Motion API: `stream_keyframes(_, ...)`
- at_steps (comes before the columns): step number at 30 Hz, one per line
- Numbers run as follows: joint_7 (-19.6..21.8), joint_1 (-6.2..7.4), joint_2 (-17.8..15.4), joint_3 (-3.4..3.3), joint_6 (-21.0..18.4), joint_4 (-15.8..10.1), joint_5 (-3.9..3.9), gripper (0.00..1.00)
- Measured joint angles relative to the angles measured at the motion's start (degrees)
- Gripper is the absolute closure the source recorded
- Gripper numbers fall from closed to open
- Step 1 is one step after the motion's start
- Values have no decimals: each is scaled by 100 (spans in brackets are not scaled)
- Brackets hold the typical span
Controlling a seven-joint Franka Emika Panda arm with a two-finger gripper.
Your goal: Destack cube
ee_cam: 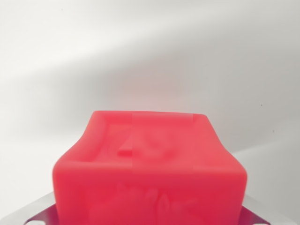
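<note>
A red cube [150, 164] fills the lower middle of the wrist view, very close to the camera and slightly blurred. Its top face has a raised rim and a faint embossed mark. My gripper [150, 216] sits at the bottom edge, with a metal finger [33, 212] showing at the cube's left corner and another finger [258, 211] at its right corner. Both fingers press against the cube's sides, so the gripper is shut on it. Whatever lies under the cube is hidden, and no second cube shows.
A plain white surface [150, 56] with soft grey shadows spreads behind and around the cube. No other objects or edges are in view.
</note>
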Motion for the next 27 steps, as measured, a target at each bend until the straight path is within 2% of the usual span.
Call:
stream_keyframes(12, -12, -72, 351, 79, 264, 92, 13, 100)
stream_keyframes(27, -12, -124, 562, 130, 415, 158, 13, 100)
